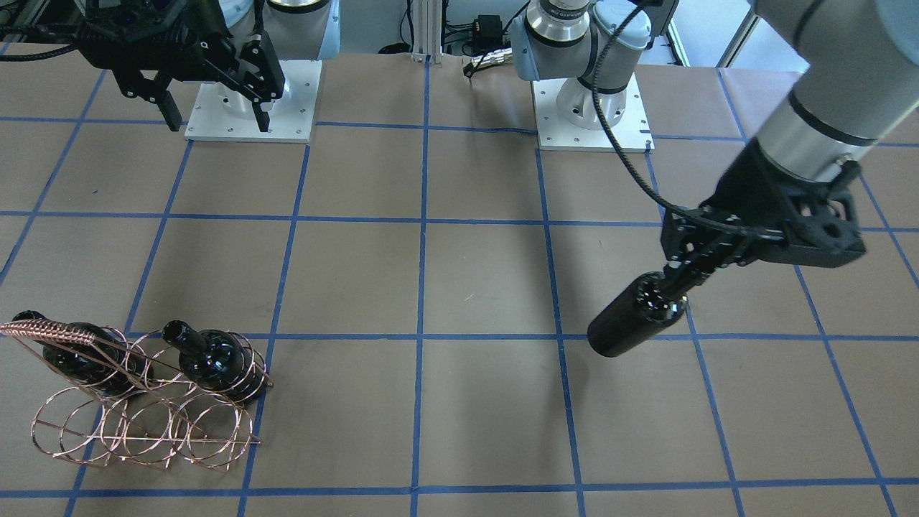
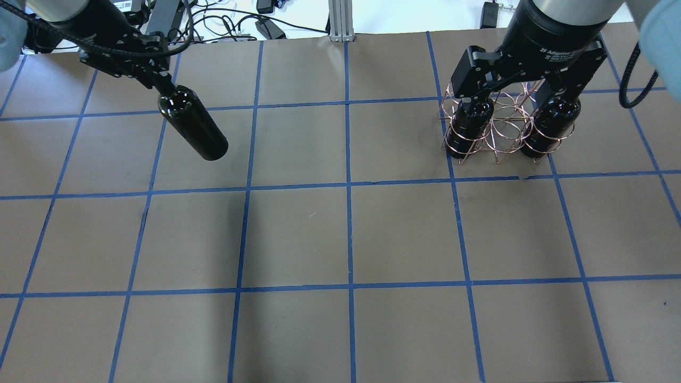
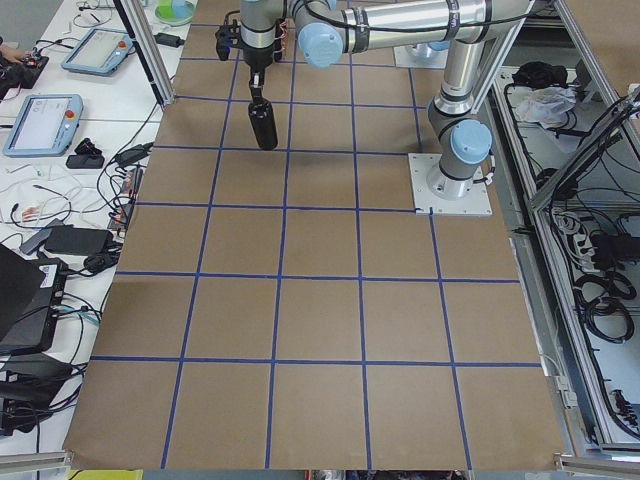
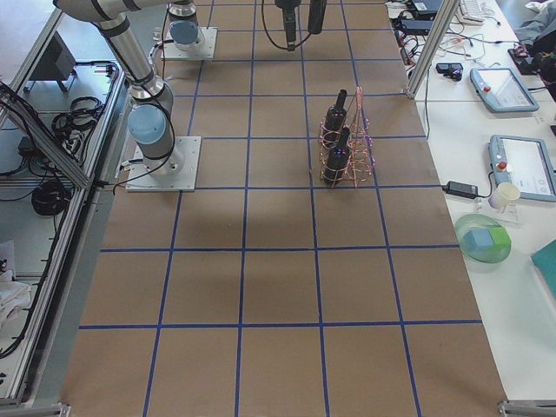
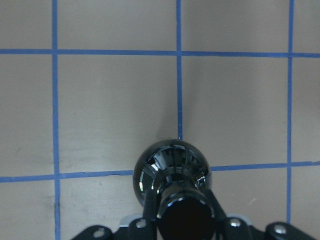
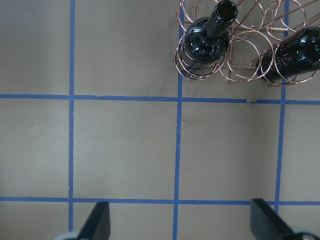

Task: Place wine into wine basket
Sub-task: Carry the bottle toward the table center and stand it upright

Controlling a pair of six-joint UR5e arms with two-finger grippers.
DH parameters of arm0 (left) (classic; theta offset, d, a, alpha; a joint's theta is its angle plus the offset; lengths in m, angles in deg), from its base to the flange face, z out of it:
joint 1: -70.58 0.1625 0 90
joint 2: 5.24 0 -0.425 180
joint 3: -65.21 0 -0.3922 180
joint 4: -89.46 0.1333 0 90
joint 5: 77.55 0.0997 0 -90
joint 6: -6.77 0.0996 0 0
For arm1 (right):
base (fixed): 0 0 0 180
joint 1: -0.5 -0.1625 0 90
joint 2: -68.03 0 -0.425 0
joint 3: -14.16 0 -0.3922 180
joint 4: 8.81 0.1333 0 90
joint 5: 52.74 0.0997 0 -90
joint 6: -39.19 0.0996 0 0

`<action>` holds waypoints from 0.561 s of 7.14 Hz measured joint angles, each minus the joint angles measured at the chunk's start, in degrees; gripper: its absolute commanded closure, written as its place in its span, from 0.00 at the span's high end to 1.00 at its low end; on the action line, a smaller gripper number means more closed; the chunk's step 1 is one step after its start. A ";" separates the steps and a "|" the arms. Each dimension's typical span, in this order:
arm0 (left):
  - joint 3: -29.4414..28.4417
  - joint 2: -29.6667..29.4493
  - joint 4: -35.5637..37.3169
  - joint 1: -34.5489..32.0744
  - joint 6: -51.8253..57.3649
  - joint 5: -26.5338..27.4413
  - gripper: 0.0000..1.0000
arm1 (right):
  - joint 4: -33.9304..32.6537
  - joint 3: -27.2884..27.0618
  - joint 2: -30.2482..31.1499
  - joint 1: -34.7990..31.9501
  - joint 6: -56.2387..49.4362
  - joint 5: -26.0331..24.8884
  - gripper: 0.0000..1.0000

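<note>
The table [image 2: 298,239] is covered in brown paper crossed by a blue tape grid [image 2: 349,234]. At the left-side view's upper left, a white bench [image 3: 70,88] carries teach pendants [image 3: 40,122] and cables [image 3: 130,155] beside an aluminium post [image 3: 145,55].

In the wine basket [image 2: 504,139] at far right, the near row's middle ring gapes between left bottle [image 2: 468,127] and right bottle [image 2: 550,127] – the far row's three rings are open; the handle [image 1: 44,330] rises between rows; bare table [image 2: 346,234] stretches leftward
</note>
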 measured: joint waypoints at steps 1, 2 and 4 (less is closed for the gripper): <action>2.16 1.02 0.27 -3.92 -3.57 0.16 0.00 | 0.00 0.00 0.00 0.00 0.00 0.00 1.00; 4.52 1.66 1.17 -7.43 -6.32 0.20 0.00 | 0.02 0.00 0.00 0.00 0.00 0.04 1.00; 8.62 2.28 4.07 -12.06 -8.86 0.15 0.00 | -0.01 0.00 0.00 0.00 0.00 0.15 1.00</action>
